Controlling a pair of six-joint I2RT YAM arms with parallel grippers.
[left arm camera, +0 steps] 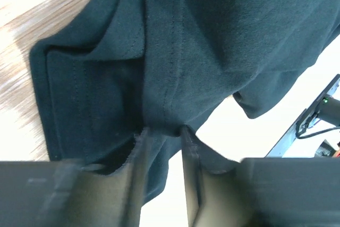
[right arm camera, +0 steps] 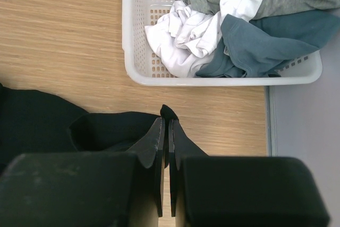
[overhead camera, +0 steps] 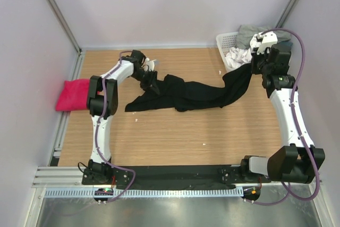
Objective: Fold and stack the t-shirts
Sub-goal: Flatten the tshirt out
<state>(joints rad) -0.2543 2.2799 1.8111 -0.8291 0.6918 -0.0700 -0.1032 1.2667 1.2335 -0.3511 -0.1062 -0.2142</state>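
The black t-shirt point(overhead camera: 196, 93) hangs stretched in a crumpled band across the back of the wooden table, between my two grippers. My left gripper point(overhead camera: 152, 82) is closing on its left end; the left wrist view shows a fold of the dark cloth point(left arm camera: 202, 41) at the still parted tips of that gripper point(left arm camera: 163, 130). My right gripper point(overhead camera: 256, 68) is shut on its right end, lifted just in front of the basket. In the right wrist view a small black tip of the shirt point(right arm camera: 37, 126) pokes out past that shut gripper point(right arm camera: 165, 122). The pink-magenta t-shirt point(overhead camera: 73, 95) lies folded at the table's left edge.
A white latticed basket point(overhead camera: 223, 38) stands at the back right corner, holding grey, white and teal clothes; it also shows in the right wrist view point(right arm camera: 127, 35). Grey walls close in the table on three sides. A metal rail point(overhead camera: 159, 175) runs along the near edge.
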